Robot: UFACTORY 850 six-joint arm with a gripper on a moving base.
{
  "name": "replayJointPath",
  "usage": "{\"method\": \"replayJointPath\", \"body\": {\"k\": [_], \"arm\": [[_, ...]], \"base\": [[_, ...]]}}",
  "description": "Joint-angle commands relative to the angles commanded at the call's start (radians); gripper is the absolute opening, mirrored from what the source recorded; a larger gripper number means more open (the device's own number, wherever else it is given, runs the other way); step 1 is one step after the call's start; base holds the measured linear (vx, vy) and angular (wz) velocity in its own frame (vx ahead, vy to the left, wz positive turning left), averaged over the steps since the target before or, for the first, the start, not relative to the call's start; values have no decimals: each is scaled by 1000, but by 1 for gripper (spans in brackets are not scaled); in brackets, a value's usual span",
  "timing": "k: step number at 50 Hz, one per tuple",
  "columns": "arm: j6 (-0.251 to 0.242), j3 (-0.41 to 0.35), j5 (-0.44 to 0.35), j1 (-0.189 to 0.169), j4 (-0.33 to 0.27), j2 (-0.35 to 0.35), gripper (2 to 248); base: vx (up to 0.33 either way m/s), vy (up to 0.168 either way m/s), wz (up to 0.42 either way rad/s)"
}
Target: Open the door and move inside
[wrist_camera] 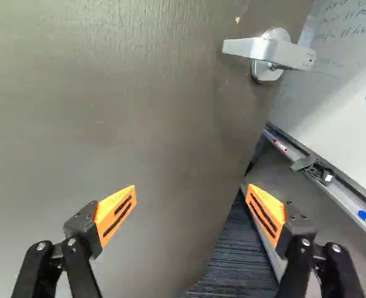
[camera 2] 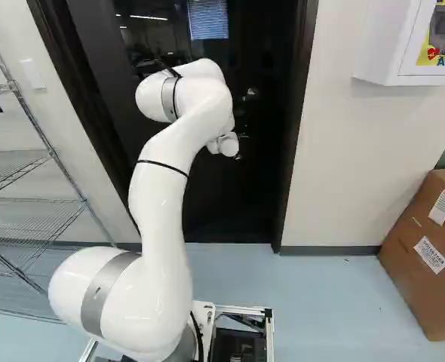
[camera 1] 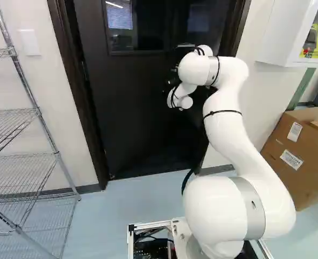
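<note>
Door (left base view): dark door (camera 1: 137,118) ahead of the base, its window high on the leaf; whether it stands off its frame cannot be told here.
Arm (left base view): white arm (camera 1: 229,116) reaches across the doorway, its wrist before the door's handle side and hiding the gripper.
Wire shelf (left base view): open rack (camera 1: 19,156) against the wall, beside the left edge of the door frame (camera 1: 75,81).
Carton (right base view): brown box (camera 2: 426,253) on the floor (camera 2: 328,290) by the wall, well to the right of the doorway; a hazard only if the base swings wide.
Wall cabinet (right base view): white case (camera 2: 403,45) mounted above the carton's side of the wall, outside the direct path.
Gripper (wrist view): fingers spread wide, nothing between the orange pads (wrist_camera: 116,214); the gripper (wrist_camera: 191,186) faces the door leaf.
Lever handle (wrist view): silver lever (wrist_camera: 268,53) near the door's free edge, ahead of the fingers and ungripped.
Opening (wrist view): whiteboard (wrist_camera: 344,81), marker tray (wrist_camera: 332,186) and dark carpet (wrist_camera: 236,267) show past that edge; the door is probably unlatched and ajar.
Progress: opening apparently begun; widening it and driving through remain. The leaf and the narrow frame probably obstruct the base most.
</note>
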State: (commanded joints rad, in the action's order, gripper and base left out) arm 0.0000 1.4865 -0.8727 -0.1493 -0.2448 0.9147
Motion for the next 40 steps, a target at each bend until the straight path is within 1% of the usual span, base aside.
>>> {"method": "replayJointPath", "body": {"k": [22, 40], "arm": [[0, -150, 0, -30, 0, -103, 247], [0, -269, 0, -46, 0, -187, 247]], "base": [[0, 0, 0], [0, 0, 0]]}}
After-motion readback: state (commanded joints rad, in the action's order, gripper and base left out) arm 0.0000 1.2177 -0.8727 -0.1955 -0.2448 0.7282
